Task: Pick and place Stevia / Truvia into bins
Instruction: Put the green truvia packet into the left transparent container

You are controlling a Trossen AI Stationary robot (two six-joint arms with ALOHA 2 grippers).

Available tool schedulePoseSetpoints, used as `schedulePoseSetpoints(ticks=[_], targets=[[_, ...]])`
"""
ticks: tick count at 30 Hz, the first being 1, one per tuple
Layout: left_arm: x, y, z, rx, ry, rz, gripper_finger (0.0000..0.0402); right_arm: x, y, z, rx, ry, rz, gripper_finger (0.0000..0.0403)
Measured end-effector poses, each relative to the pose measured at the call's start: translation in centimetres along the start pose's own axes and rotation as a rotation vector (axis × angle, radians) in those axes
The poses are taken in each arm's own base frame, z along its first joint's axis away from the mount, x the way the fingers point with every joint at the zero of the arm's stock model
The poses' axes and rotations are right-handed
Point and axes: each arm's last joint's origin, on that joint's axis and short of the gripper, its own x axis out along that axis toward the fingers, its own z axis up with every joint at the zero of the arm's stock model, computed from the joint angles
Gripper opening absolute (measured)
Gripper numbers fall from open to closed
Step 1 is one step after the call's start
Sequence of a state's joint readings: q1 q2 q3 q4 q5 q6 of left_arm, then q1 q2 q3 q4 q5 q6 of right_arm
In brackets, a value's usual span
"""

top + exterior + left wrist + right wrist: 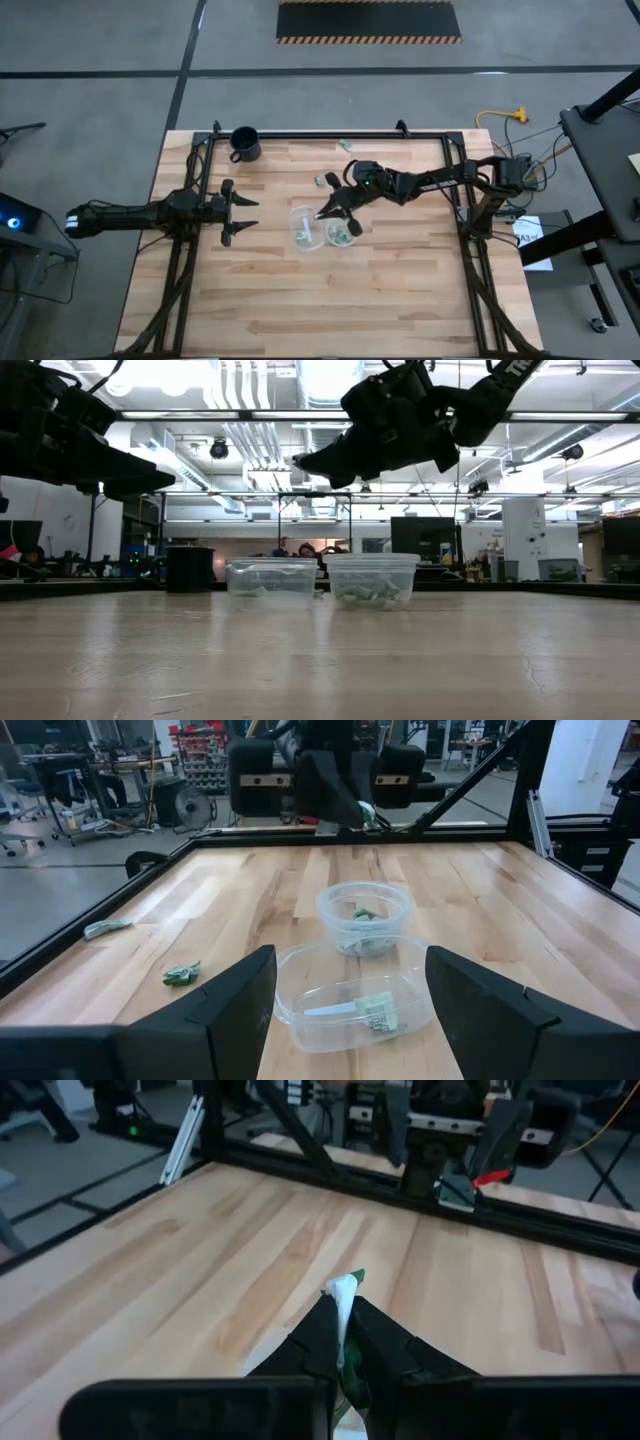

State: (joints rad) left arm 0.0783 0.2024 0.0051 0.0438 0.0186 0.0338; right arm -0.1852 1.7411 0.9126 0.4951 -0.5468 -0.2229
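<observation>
Fingers of the right gripper [345,1342] are pinching a Stevia packet [343,1302] upright, hanging just above and beside the bins [321,231], while the spread left gripper [240,215] is waiting farther off.

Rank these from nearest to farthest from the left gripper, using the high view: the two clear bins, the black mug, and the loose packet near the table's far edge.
Measured from the left gripper:
1. Left bin, just off its fingertips, toward the table's middle.
2. Black mug, at the far left corner.
3. Right bin, beside the first bin.
4. Loose packet, at the far edge, right of the mug.
</observation>
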Motion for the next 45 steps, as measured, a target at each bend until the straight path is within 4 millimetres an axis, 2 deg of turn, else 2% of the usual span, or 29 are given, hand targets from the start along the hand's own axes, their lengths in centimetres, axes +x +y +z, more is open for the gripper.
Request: schedulePoseSetpoints(ticks=[4,11,21,28,35,45], targets=[[0.0,0.0,0.0,0.000,0.000,0.000,0.0240,0.6,-0.3,-0.5,0.025,-0.037,-0.008,0.0013],[0.0,0.0,0.0,0.000,0.000,0.000,0.0240,2.0,-0.6,-2.7,0.020,-0.020,-0.005,0.0013],[0.0,0.0,0.0,0.000,0.000,0.000,0.0240,2.2,-0.6,-1.5,0.051,-0.079,-0.006,0.0013],[0.0,0.0,0.0,0.000,0.000,0.000,0.0240,4.3,-0.4,-2.2,0.043,-0.059,0.024,0.0013],[0.0,0.0,0.0,0.000,0.000,0.000,0.0240,6.5,-1.4,-3.3,0.110,-0.037,0.032,0.0013],[0.0,0.0,0.0,0.000,0.000,0.000,0.0240,7.5,-2.0,-3.0,0.176,0.102,0.056,0.0013]])
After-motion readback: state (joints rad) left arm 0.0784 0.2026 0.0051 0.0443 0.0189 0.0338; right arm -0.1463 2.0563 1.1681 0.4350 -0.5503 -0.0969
